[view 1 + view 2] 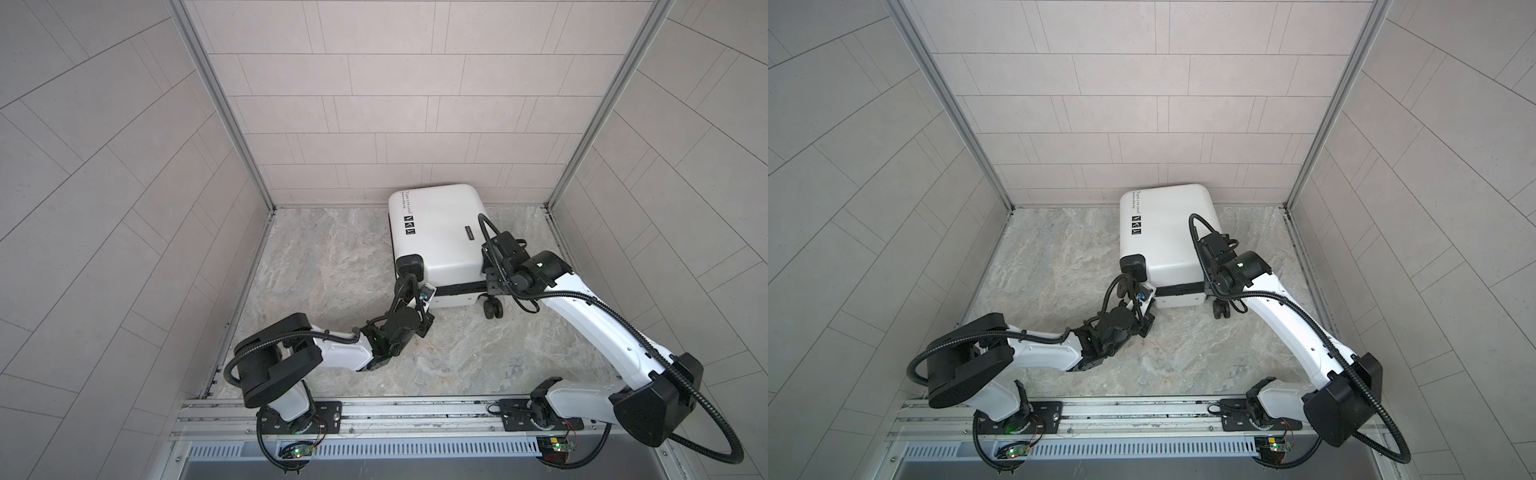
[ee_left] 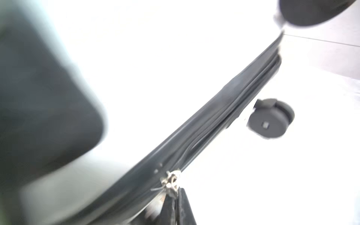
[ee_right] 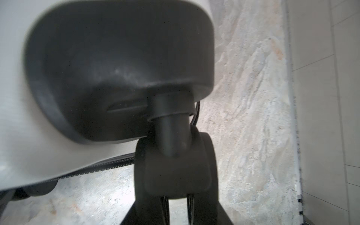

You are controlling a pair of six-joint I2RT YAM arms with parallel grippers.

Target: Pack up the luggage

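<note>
The luggage (image 1: 436,232) lies flat and closed at the back of the table (image 1: 332,257), a stiff, slick, probably light shell, so the left gripper (image 1: 427,291) pinches the zipper pull (image 2: 170,182) and the right gripper (image 1: 493,286) looks clamped round a wheel (image 3: 173,169).

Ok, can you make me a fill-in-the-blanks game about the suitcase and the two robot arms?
1. The luggage lying on the table has a hard shell coloured ____.
2. The left gripper is shut on the luggage's ____.
3. The right gripper clamps a black ____ at the luggage's corner.

Missing words: white; zipper pull; wheel.
</note>
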